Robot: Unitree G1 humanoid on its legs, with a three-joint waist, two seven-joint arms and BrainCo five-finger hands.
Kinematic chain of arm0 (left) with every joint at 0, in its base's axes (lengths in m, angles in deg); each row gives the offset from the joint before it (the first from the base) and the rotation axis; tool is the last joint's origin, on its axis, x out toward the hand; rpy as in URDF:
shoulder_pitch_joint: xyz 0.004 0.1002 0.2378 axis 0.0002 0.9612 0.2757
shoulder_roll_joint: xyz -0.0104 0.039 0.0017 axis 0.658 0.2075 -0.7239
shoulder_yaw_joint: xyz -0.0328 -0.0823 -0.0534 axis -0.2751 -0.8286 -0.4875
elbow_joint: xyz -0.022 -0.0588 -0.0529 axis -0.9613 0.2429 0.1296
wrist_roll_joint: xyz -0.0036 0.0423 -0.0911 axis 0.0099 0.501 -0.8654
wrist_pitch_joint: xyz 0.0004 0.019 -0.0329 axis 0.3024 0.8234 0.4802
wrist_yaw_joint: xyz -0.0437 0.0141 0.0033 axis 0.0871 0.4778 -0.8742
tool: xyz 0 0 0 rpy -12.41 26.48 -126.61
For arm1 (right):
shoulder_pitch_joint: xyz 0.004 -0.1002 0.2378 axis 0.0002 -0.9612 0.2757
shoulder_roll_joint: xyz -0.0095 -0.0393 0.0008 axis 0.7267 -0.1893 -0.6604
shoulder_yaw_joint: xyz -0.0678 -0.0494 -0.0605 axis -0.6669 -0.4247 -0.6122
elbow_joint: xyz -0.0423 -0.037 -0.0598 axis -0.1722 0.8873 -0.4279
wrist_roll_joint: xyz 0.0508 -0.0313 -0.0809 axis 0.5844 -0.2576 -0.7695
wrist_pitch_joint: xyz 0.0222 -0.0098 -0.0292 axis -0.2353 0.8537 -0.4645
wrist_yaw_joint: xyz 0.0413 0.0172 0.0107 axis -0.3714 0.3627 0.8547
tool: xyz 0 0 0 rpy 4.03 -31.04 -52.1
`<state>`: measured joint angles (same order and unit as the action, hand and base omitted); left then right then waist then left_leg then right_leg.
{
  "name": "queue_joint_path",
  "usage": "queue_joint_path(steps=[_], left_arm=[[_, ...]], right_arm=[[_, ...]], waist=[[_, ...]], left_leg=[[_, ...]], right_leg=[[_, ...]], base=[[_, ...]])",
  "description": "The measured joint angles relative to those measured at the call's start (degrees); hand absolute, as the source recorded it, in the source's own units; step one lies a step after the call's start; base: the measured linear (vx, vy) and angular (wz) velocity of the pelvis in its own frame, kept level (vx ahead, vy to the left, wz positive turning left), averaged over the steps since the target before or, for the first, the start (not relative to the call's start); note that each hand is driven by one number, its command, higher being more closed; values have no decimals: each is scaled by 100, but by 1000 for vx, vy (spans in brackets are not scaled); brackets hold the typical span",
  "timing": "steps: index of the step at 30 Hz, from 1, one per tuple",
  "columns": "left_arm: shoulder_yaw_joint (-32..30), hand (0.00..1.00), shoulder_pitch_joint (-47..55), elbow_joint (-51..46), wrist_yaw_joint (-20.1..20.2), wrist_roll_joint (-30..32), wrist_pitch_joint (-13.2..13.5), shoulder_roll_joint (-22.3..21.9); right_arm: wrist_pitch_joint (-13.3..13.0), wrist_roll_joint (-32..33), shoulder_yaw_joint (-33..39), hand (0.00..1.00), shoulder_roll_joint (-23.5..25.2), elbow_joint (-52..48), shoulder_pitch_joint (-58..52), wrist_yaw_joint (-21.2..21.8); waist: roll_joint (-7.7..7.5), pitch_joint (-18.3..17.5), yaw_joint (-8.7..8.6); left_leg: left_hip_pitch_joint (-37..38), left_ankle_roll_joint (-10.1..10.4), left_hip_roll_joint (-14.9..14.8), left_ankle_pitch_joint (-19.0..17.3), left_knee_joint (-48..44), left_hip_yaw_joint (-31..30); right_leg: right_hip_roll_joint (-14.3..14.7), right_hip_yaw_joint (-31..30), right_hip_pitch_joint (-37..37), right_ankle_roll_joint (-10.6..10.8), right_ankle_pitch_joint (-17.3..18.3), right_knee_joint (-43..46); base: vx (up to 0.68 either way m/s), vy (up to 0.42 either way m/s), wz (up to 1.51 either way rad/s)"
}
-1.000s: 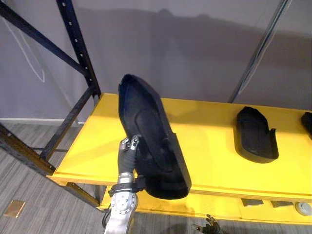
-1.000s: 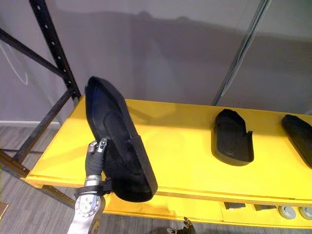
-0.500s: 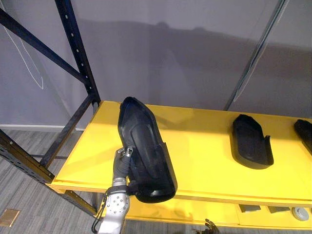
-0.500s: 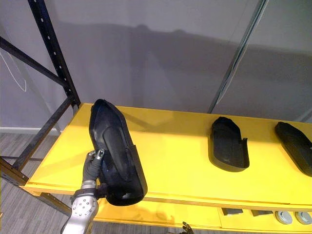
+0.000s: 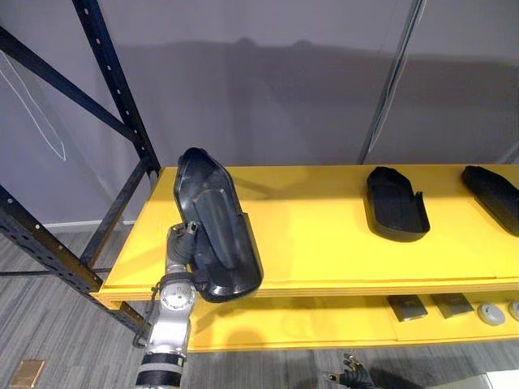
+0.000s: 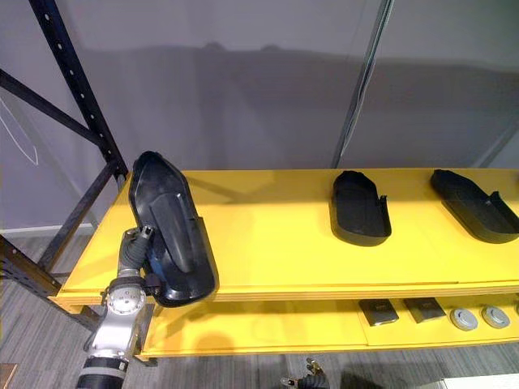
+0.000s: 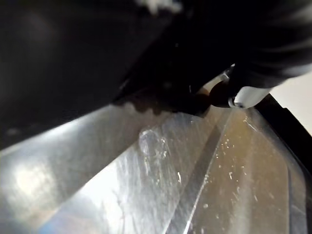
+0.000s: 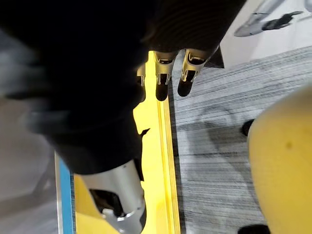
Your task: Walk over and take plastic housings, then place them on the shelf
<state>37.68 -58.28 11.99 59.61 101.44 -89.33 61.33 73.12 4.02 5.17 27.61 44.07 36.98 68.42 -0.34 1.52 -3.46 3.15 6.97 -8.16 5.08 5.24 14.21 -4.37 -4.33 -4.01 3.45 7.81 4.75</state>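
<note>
The black plastic housing (image 5: 215, 231) has sunk lower toward the yellow shelf (image 5: 324, 235), left robot hand (image 5: 180, 247) clasping it; right robot hand (image 8: 161, 78) hangs slack, empty.

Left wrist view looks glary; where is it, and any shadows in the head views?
Left wrist view: streaky glare runs over the glossy surface of the plastic housing. Left eye view: the housing, held by the left hand, throws a shadow on the yellow shelf; a broad shadow crosses the grey wall.
</note>
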Motion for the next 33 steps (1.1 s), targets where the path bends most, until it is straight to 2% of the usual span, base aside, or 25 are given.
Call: queue_joint_path(steps=[3, 8, 12, 14, 15, 24, 33], left_arm=[[-45, 100, -298, 448, 66, 83, -209, 172], [-39, 100, -948, 969, 394, 181, -365, 370], [-34, 100, -1329, 1482, 587, 293, -376, 549], [-16, 100, -1460, 1674, 661, 346, -383, 566], [30, 0, -1572, 1807, 715, 412, -393, 571], [86, 0, -1871, 2273, 747, 632, -410, 725], [-122, 0, -1909, 2002, 307, 615, -468, 710]], right_arm=[[3, 1, 0, 0, 50, -10, 0, 61], [8, 1, 1, 0, 81, 12, 6, 106], [8, 1, -5, 0, 81, 69, 90, 167], [8, -1, -6, 0, 74, 133, 125, 193], [7, 0, -8, 0, 62, 136, 129, 208], [-2, -1, -17, 0, 35, 172, 192, 263], [-2, -1, -9, 0, 40, 176, 205, 255]], waist=[[-91, 8, -48], [-162, -3, -58], [-168, 2, -207], [-178, 9, -217], [-190, 16, -226], [-268, 88, -312], [-349, 146, -311]], left_leg=[[-19, -26, 51, -14, 0, -17], [-53, -83, 62, 28, -26, -25], [-24, -84, 21, 28, -28, -18], [38, -84, -22, 28, -28, 2], [48, -84, -31, 28, -28, 17], [50, -94, -31, 17, -25, 131], [19, -71, 20, -17, -2, 122]], right_leg=[[-44, -1, -1, -31, -20, -19], [-40, -1, -8, -6, -46, -60], [10, -10, -50, -44, -70, -99], [54, -16, -88, -101, -106, -100], [63, -17, -93, -105, -108, -100], [53, -146, 7, -113, -136, -97], [-5, -160, 41, -57, -163, -151]], base=[[13, 48, 3], [95, 0, 0], [63, -16, -3], [31, -30, -8], [4, -20, -4], [-67, 8, -9], [-69, 27, -1]])
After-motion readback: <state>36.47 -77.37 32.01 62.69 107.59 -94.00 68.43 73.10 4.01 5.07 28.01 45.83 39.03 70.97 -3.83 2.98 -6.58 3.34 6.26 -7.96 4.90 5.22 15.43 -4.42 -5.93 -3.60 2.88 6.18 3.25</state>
